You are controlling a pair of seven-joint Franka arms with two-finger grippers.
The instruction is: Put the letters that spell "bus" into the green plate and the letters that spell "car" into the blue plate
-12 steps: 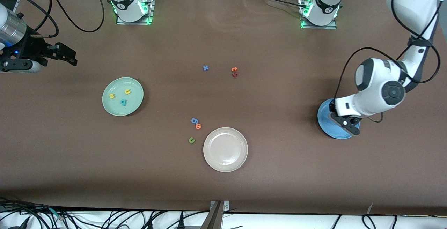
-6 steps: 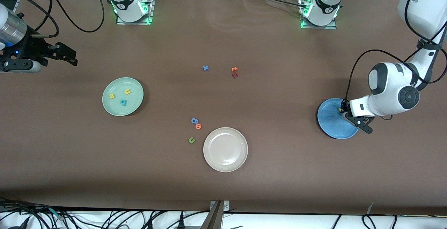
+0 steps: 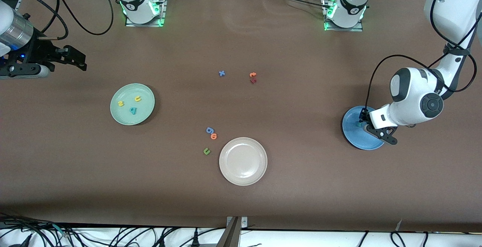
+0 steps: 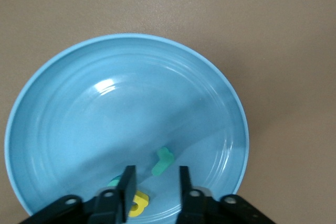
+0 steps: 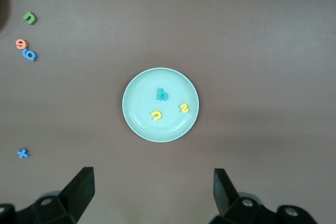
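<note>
The blue plate (image 3: 354, 136) lies at the left arm's end of the table. My left gripper (image 3: 362, 122) hangs low over it, open and holding nothing. In the left wrist view the thin teal "r" (image 4: 163, 161) lies flat on the blue plate (image 4: 105, 119), just past my left gripper (image 4: 155, 174). The yellow "a" (image 4: 139, 203) lies beside one finger, and the teal "c" (image 4: 114, 182) is half hidden by it. The green plate (image 3: 116, 113) holds the teal "b" (image 3: 132, 110), yellow "u" (image 3: 137, 98) and yellow "s" (image 3: 121, 103). My right gripper (image 3: 77, 61) waits open at the right arm's end.
A beige plate (image 3: 243, 161) lies nearest the front camera. Beside it lie a blue "g" (image 3: 209, 130), an orange "e" (image 3: 214, 136) and a dark green "u" (image 3: 206, 151). A blue "x" (image 3: 221, 73), an orange "t" (image 3: 252, 75) and a dark red letter (image 3: 253, 81) lie mid-table.
My left gripper's jaws have parted over the blue plate, and the teal "r" now lies free on it. The hand shifted slightly over the plate. The right arm barely moved.
</note>
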